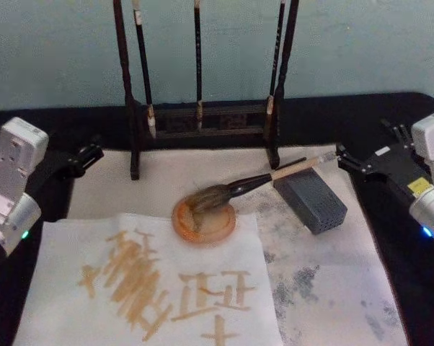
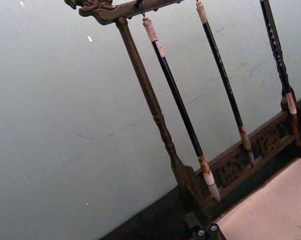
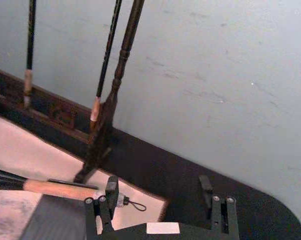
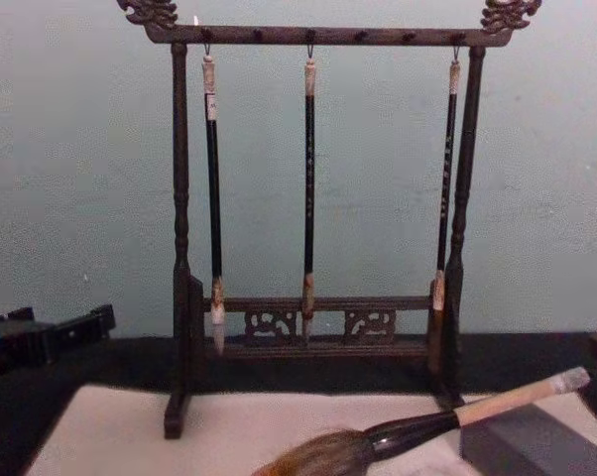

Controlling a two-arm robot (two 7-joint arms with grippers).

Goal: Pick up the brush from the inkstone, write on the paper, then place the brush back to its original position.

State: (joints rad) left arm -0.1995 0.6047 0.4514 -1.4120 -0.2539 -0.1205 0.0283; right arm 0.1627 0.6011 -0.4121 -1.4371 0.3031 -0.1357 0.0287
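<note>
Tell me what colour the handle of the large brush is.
Pale tan wood on the brush, above its black neck; clearest in the head view.

From my screen I see a plain pale blue-green wall [image 1: 361,43], faintly scuffed, rising behind a table [image 1: 325,119] covered in black; the light is dim and even.

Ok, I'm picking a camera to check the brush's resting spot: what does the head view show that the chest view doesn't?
Head: the written paper, the round dish under the bristles, the right gripper beside the handle's end. Chest: the rack's carved top bar. Both: the brush resting on the inkstone, three hanging brushes, the left gripper parked left.
</note>
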